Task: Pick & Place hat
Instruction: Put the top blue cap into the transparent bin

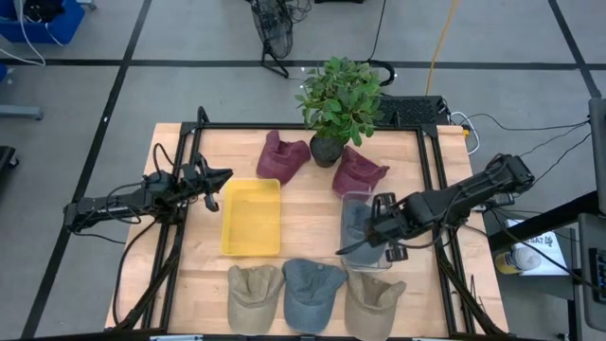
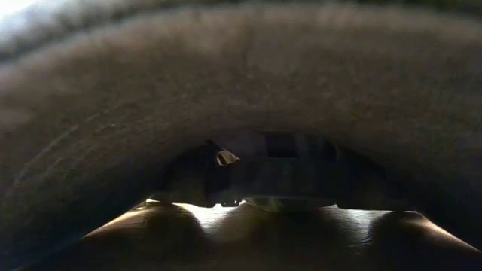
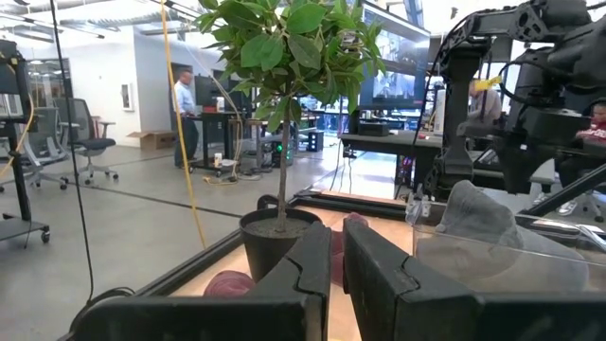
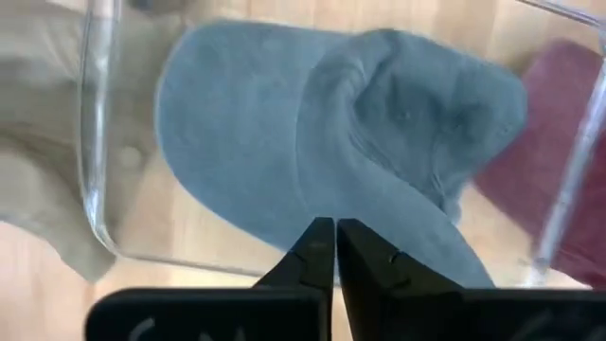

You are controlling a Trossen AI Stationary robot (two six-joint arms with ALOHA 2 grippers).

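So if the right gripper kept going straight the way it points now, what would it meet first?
Most likely the blue-grey cap lying in the clear bin: the right gripper, fingers shut, points straight at it, though the gap is hard to judge.

A potted plant point(image 1: 338, 104) stands at the table's point(image 1: 312, 208) far edge near its middle, while a person point(image 3: 187, 112) stands at a desk point(image 3: 216, 121) in the room beyond.
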